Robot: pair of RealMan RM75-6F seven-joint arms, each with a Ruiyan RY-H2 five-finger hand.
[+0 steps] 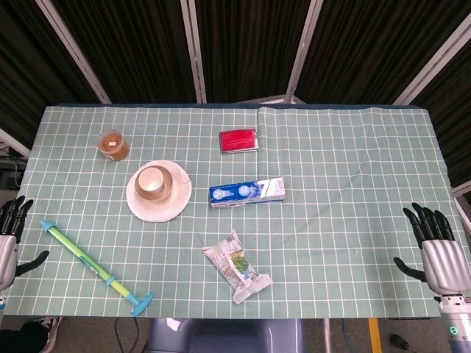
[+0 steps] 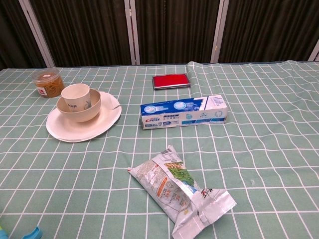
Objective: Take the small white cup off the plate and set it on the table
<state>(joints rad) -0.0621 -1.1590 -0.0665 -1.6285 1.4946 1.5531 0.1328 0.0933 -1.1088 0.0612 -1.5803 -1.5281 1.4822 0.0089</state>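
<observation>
A small white cup stands upright inside a beige bowl, which sits on a white plate at the table's left middle. From the head view the cup and plate lie left of centre. My left hand hangs at the table's left edge, fingers spread, holding nothing. Over at the right edge my right hand is likewise spread and empty. Both hands are far from the cup. Neither hand shows in the chest view.
A jar with brown contents stands behind the plate. A red flat case, a blue toothpaste box and a crumpled snack bag lie mid-table. A green and blue syringe-like tool lies front left.
</observation>
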